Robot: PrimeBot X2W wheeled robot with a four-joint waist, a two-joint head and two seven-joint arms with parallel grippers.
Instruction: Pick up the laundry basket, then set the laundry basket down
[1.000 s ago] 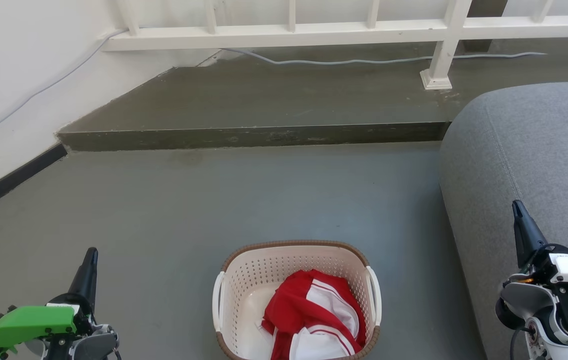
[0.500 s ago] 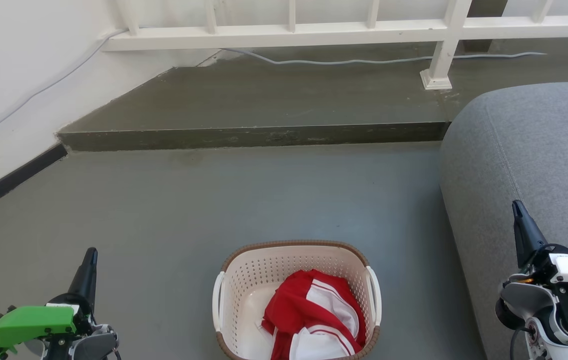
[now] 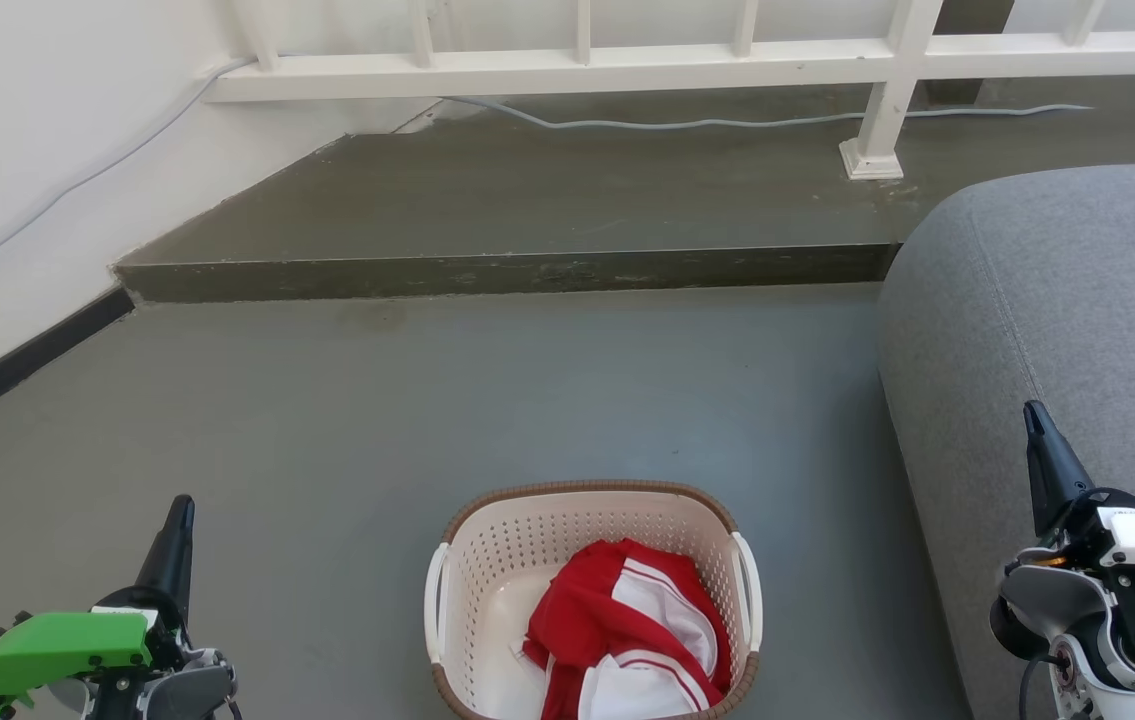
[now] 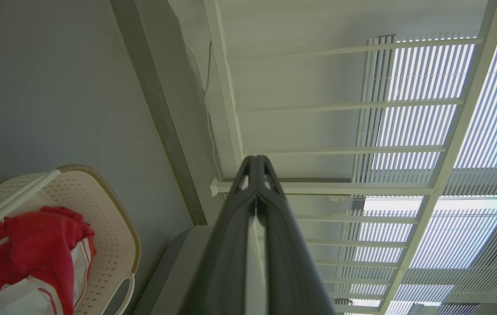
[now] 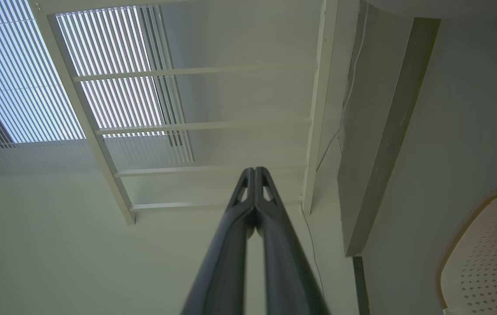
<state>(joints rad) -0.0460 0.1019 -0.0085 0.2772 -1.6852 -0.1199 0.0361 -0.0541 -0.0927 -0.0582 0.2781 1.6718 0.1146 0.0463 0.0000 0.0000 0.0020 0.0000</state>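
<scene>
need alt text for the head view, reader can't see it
A cream laundry basket holding red and white clothing sits on the floor, between the left end effector and the right end effector, both apart from it. A grey sofa stands at right.

grey floor (image 3: 527,400), laundry basket (image 3: 487,560) on it, sofa (image 3: 1057,320) beside

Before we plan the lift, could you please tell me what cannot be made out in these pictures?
- Head view: the bottom edge cuts off the near end of the laundry basket.
- Head view: the red-and-white garment hides much of the basket's floor.
- Right wrist view: the right edge cuts off most of the basket.
</scene>
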